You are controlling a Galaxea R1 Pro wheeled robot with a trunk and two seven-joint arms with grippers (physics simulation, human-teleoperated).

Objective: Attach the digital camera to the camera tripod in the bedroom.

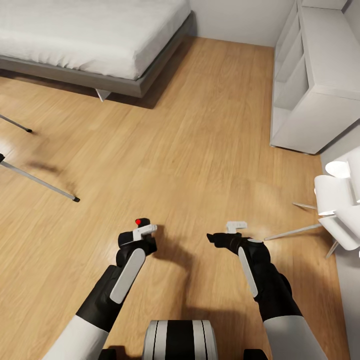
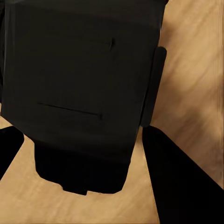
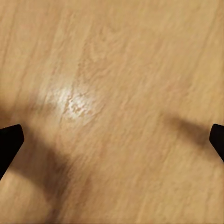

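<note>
The digital camera (image 1: 145, 220), small and black with a red button on top, is held low over the wood floor by my left gripper (image 1: 140, 232), which is shut on it. In the left wrist view the camera's dark body (image 2: 79, 84) sits between the black fingers (image 2: 182, 182). Two silver legs of the camera tripod (image 1: 42, 183) with black feet reach in at the left edge; its head is out of view. My right gripper (image 1: 222, 235) hangs open over bare floor, its fingertips (image 3: 9, 142) wide apart with nothing between them.
A low grey-framed bed (image 1: 100, 82) with a white mattress stands at the back left. A white shelf unit (image 1: 312, 80) lines the right wall. A white lamp-like object (image 1: 335, 200) on thin legs stands at the right edge. Light wood floor (image 1: 200, 150) stretches ahead.
</note>
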